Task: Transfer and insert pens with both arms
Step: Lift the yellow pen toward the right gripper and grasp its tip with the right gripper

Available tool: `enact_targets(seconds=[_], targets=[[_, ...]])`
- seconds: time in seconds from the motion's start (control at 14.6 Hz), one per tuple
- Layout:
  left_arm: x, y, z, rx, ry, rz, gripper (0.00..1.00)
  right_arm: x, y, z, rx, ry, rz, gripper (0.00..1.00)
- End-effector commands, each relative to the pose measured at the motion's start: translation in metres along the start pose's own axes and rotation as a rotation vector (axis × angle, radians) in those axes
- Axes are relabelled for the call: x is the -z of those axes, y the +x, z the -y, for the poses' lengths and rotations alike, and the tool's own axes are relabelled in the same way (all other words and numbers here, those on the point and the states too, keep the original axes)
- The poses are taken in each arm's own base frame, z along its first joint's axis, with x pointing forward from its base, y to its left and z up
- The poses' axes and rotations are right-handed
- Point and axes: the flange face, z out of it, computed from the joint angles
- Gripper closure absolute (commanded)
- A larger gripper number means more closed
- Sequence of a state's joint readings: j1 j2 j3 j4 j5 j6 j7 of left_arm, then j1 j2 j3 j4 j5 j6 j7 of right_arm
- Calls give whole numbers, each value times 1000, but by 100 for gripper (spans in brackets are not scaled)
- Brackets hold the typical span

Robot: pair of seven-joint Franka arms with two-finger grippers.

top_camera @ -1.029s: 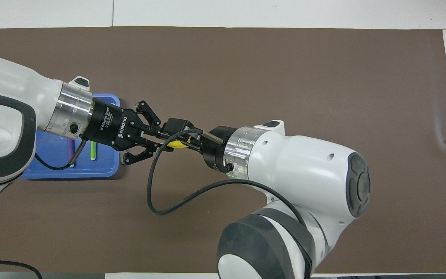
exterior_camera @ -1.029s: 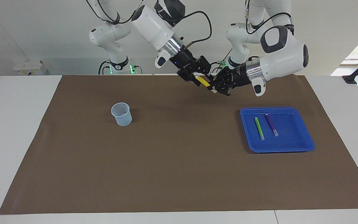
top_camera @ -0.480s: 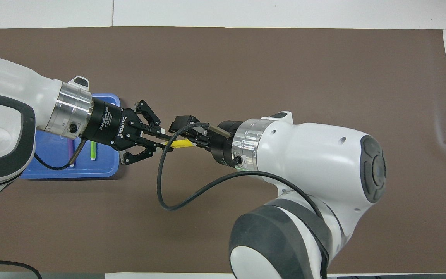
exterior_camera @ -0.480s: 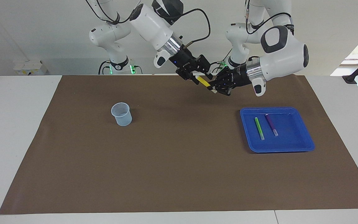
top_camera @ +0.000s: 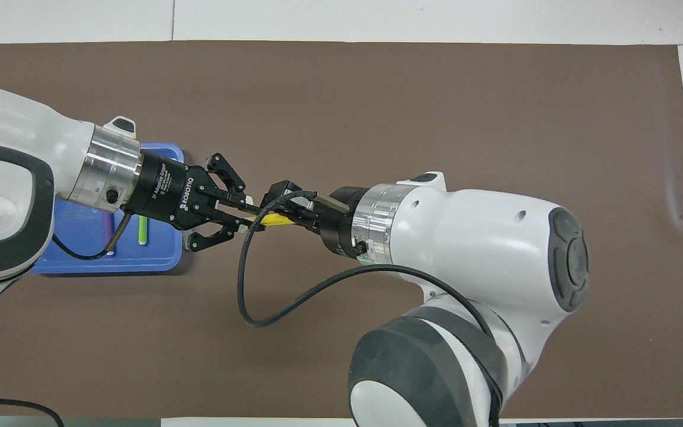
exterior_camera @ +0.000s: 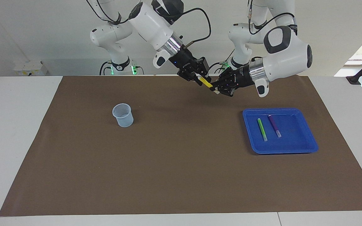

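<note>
The yellow pen (exterior_camera: 205, 81) hangs in the air between the two grippers, over the middle part of the mat; it also shows in the overhead view (top_camera: 271, 220). My left gripper (exterior_camera: 217, 89) (top_camera: 245, 214) is shut on its pale cap end. My right gripper (exterior_camera: 198, 73) (top_camera: 285, 207) is open, its jaws standing around the pen's yellow end. The green pen (exterior_camera: 262, 129) (top_camera: 142, 230) and the purple pen (exterior_camera: 274, 125) (top_camera: 108, 228) lie side by side in the blue tray (exterior_camera: 306, 147) (top_camera: 110, 264).
A translucent cup (exterior_camera: 123, 115) stands upright on the brown mat (exterior_camera: 181, 175) toward the right arm's end; the right arm hides it in the overhead view. The green-lit bases (exterior_camera: 118, 62) of my two arms stand at the table's robot edge.
The right gripper has shifted slightly along the pen toward its own end of the table. The left gripper and the yellow pen have stayed in place.
</note>
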State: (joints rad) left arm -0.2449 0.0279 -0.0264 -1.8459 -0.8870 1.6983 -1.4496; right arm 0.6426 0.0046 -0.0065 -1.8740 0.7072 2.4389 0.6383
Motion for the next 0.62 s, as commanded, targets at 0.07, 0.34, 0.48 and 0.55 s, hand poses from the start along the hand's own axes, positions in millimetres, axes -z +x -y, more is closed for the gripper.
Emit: enact_targets(seconds=[0.07,0.34,0.48,0.55], targets=[[2,0,9,6,-23,15,100,4,-1,1,29,-11,0,58],[2,1,8,6,-25,15,100,5,3,-1,53,-16,4,92],[2,0,8,7,-31,14,100,6,3,-2,49,-14,2,100],[2,0,8,7,-33,14,100,5,4,-2,48,-15,2,100]])
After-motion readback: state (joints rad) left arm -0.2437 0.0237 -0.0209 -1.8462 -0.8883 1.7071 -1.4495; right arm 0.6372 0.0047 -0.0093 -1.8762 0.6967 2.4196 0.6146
